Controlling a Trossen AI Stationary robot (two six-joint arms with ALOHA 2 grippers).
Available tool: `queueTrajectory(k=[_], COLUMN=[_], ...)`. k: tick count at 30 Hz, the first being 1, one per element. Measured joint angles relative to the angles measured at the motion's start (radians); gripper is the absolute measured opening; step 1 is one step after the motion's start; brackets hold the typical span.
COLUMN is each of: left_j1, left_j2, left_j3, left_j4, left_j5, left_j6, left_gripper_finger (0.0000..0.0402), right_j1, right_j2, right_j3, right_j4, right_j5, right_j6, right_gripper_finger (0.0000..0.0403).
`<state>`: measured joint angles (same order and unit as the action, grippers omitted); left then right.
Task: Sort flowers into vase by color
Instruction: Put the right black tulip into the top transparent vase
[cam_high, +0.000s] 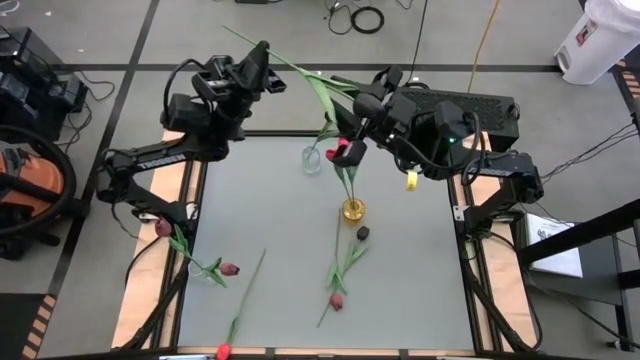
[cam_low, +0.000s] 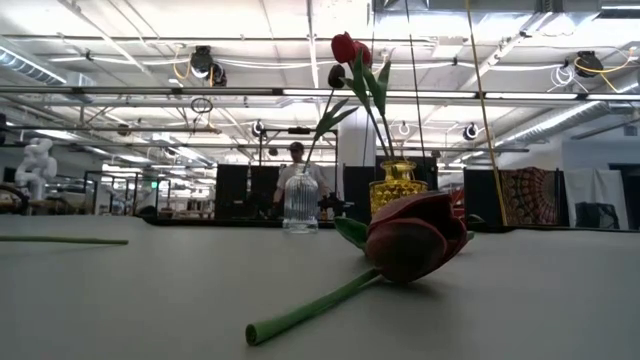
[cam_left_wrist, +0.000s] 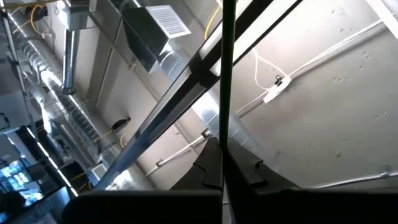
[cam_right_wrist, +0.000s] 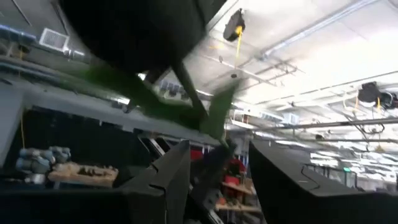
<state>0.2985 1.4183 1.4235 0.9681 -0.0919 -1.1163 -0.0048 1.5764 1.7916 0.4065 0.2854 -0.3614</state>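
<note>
The left hand is raised above the far edge of the table, pressed together on the thin green stem of a tulip whose stalk slants toward the right arm. The right hand is lifted near it, its fingers spread, with leaves between them in its wrist view. A clear glass vase stands at the far middle, a yellow vase just right of it holding red tulips. Other flowers lie on the table: a maroon one nearest, one at the near left
</note>
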Motion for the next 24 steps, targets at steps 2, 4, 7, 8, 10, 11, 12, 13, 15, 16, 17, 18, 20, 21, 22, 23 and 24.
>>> queueTrajectory(k=[2,4,7,8,10,11,12,13,15,16,17,18,20,21,22,23,24], left_j1=[0.0,0.0,0.0,0.0,-0.002,-0.006,-0.006,-0.007,-0.007,-0.007,-0.009,-0.012,-0.02,-0.022,-0.027,-0.03,-0.033], left_j2=[0.004,0.012,0.015,0.015,0.017,0.018,0.02,0.021,0.022,0.022,0.021,0.022,0.027,0.028,0.028,0.028,0.028], left_j3=[0.0,0.0,0.0,0.0,0.0,0.0,0.0,0.0,0.0,0.0,0.0,0.0,0.0,0.0,0.0,0.0,0.0], left_j4=[0.011,0.025,0.03,0.033,0.038,0.042,0.039,0.037,0.034,0.034,0.035,0.035,0.035,0.033,0.029,0.028,0.025], left_j5=[-0.004,-0.006,-0.007,-0.008,-0.011,-0.014,-0.018,-0.022,-0.023,-0.025,-0.028,-0.033,-0.04,-0.041,-0.044,-0.044,-0.047], left_j6=[-0.005,-0.005,-0.018,-0.029,-0.031,-0.031,-0.031,-0.031,-0.038,-0.052,-0.057,-0.057,-0.057,-0.057,-0.057,-0.057,-0.057], left_gripper_finger=[0.0001,0.0001,0.0,0.0,0.0,0.0,0.0,0.0,0.0,0.0,0.0,0.0,0.0,0.0,0.0,0.0,0.0], right_j1=[0.0,0.0,0.001,0.003,0.007,0.008,0.012,0.014,0.02,0.024,0.027,0.031,0.037,0.041,0.043,0.045,0.047], right_j2=[0.0,0.0,0.0,0.0,0.0,0.0,0.0,0.0,0.0,0.0,0.0,0.0,0.0,0.0,0.0,0.0,0.0], right_j3=[0.0,0.0,0.0,0.0,0.0,0.0,0.0,0.0,0.0,0.0,0.0,0.0,0.0,0.0,0.0,0.0,0.0], right_j4=[0.009,0.008,0.008,0.008,0.008,0.008,0.008,0.008,0.01,0.012,0.015,0.018,0.029,0.033,0.035,0.039,0.04], right_j5=[-0.003,-0.004,-0.004,-0.004,-0.004,-0.004,-0.004,-0.004,-0.004,-0.004,-0.004,-0.004,-0.004,-0.004,-0.004,-0.004,-0.004], right_j6=[0.0,0.0,0.0,0.0,-0.001,-0.003,-0.002,-0.003,-0.007,-0.013,-0.021,-0.027,-0.038,-0.046,-0.051,-0.055,-0.056], right_gripper_finger=[0.0155,0.0155,0.0155,0.0155,0.0155,0.0155,0.0155,0.0155,0.0155,0.0155,0.0155,0.0155,0.0155,0.0155,0.0155,0.0155,0.0155])
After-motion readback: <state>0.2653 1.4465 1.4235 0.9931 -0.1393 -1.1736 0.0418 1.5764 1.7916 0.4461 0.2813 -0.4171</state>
